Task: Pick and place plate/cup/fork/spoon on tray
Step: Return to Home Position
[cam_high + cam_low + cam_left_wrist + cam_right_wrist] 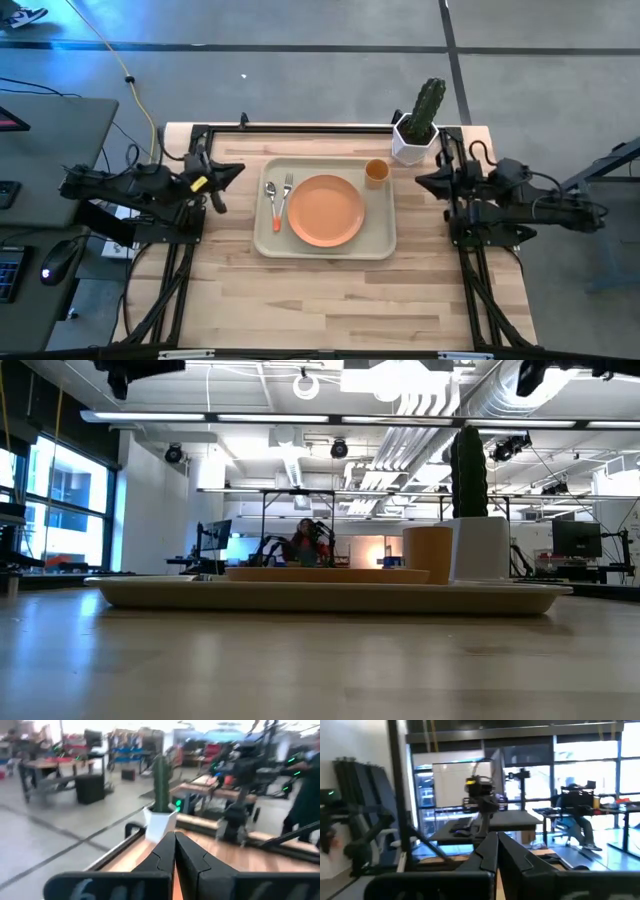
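Observation:
The beige tray [262,240] lies in the middle of the table. On it rest the orange-tan plate [326,210], the fork [285,196] and the spoon [270,194] left of the plate, and the orange cup [376,172] upright at the tray's far right corner. In the low view the tray [330,596] and the cup [428,554] show. My left gripper [238,171] is shut and empty, raised left of the tray; it also shows in its wrist view [174,851]. My right gripper [420,181] is shut and empty, raised right of the tray; it also shows in its wrist view [497,851].
A white pot with a green cactus [418,125] stands at the table's far right, close to the cup. A desk with a keyboard and mouse [58,260] stands left of the table. Bare wood lies between the tray and the near edge.

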